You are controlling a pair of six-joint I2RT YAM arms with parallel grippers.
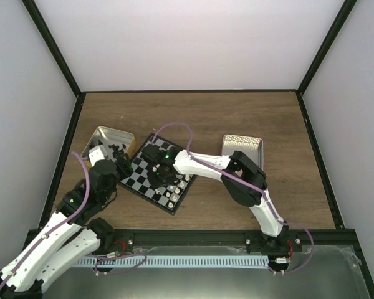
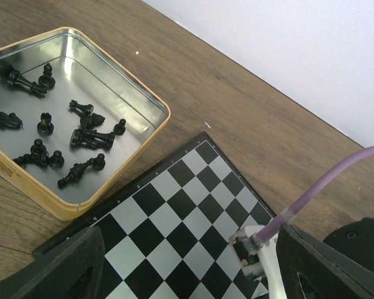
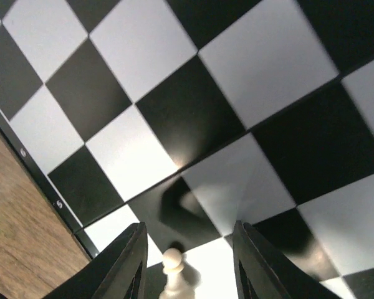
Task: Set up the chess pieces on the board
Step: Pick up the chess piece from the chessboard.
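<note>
Top external view: two arms reach from the near edge of the desk (image 1: 237,112) toward the board (image 1: 140,184), a square of black and pale checks with a thin black rim, lying at an angle left of centre. A few cream-white chess pieces (image 1: 172,197) stand along its near right edge, too small to count. The right gripper (image 1: 159,169) hovers over the board's middle. The left gripper (image 1: 121,165) hangs at the board's left edge, beside one gold tin (image 1: 100,132). Beyond the right arm lies one pale tray (image 1: 242,144).

Right wrist view alone shows a single white pawn (image 3: 172,274) standing on the board between the right jaws, which are parted with a gap on either side of it.

Left wrist view alone shows the tin's contents: about a dozen black pieces (image 2: 90,138), most lying on their sides, a few pawns upright. The left jaws are spread wide above the board, holding nothing.
</note>
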